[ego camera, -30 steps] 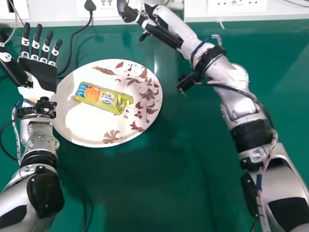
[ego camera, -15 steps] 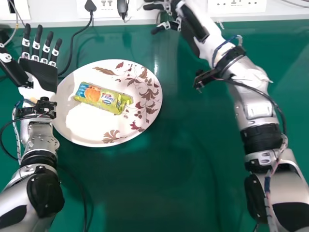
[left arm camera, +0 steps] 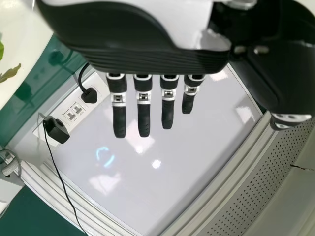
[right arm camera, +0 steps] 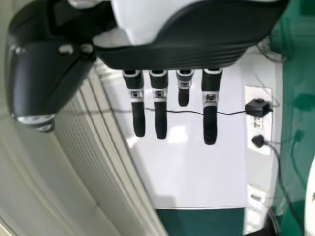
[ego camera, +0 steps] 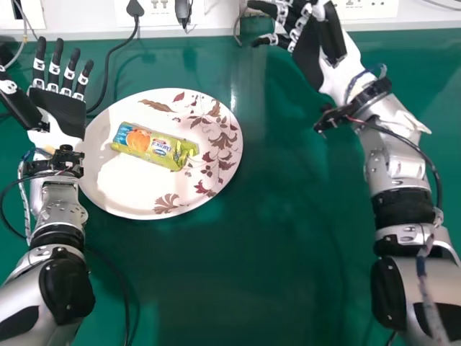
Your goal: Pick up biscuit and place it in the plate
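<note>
Rightward swings the right hand [ego camera: 310, 59], farther from the plate [ego camera: 130, 191] than a second ago, its fingers held out straight and apart, clamped on nothing! The biscuit [ego camera: 153, 146] sits on the plate, left of that hand and nearer the robot. Just to the plate's left, the left hand [ego camera: 63, 112] lies open, fingers straight and spread.

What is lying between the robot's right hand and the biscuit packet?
In the head view, the leaf-patterned side of the plate, then bare green tabletop.
</note>
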